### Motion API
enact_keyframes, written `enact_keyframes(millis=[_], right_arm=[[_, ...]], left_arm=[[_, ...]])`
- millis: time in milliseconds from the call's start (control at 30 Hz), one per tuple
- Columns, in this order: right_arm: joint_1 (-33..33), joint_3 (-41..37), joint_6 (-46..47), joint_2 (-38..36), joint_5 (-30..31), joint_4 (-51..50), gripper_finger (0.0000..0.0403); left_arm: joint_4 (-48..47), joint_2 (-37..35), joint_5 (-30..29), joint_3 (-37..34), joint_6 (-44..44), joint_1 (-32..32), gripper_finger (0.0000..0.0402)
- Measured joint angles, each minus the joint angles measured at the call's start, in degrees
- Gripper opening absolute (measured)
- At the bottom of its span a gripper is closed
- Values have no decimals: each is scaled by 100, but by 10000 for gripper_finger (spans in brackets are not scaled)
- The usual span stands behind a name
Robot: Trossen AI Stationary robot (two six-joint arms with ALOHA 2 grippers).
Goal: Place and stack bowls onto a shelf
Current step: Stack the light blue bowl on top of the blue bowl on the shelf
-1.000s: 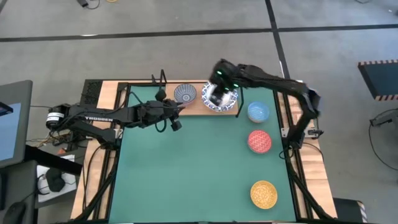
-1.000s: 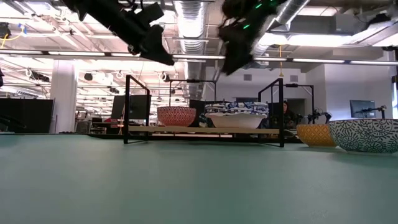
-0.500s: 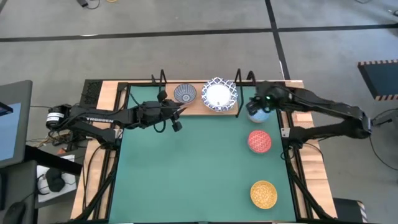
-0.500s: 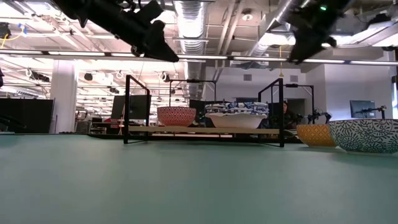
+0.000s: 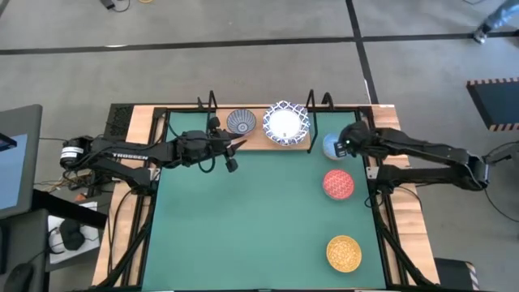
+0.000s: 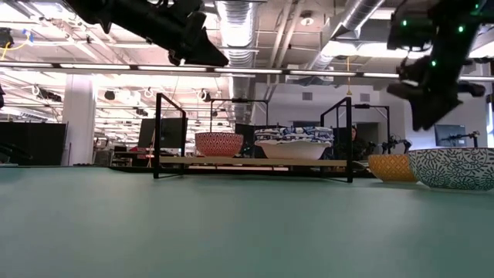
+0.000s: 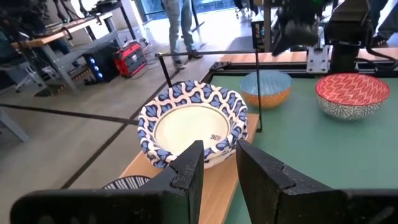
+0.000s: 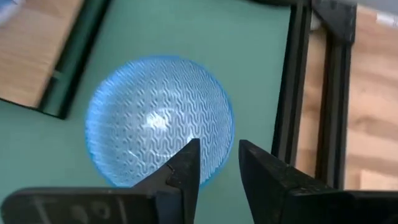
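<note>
Looking down from above, the shelf lies at the table's 12 o'clock edge. It carries a small grey-blue bowl and, just beside it toward 3 o'clock, a wide blue-and-white stack of bowls. The left gripper waits just off the shelf's front edge, likely kept clear so the other arm can work. The right gripper sits over the light blue bowl, off the shelf's 3 o'clock end; a red bowl and a yellow-gold bowl line up toward 6 o'clock, probably awaiting their turn.

At table height, the shelf's black posts frame the bowls resting on the board, with the right arm hanging above the mat at 2 o'clock.

From the left wrist, its fingers stand a little apart, holding nothing, aimed at the wide stack.

From the right wrist, its fingers are parted and straddle the light blue bowl's near rim, touching nothing clearly. This looks set for a rim pinch before lifting.
</note>
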Motion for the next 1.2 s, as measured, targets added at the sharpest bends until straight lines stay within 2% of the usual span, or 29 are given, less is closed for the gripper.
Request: enact_keyframes(millis=[233,633,767,900,1200], right_arm=[[-147,-506,244,37,-184,180,135],[-179,-541,244,37,-345,511,166],[-179,-541,277,79,-621,539,167],[-172,-543,296,243,-905,522,167],[-74,-543,375,876,-1072,534,167]], left_arm=[[-156,0,-2,1,-63,0,84],[-164,0,-32,1,-263,0,84],[-173,0,-40,0,-359,1,84],[-228,0,-41,1,-382,2,84],[-620,0,-52,1,-261,0,85]])
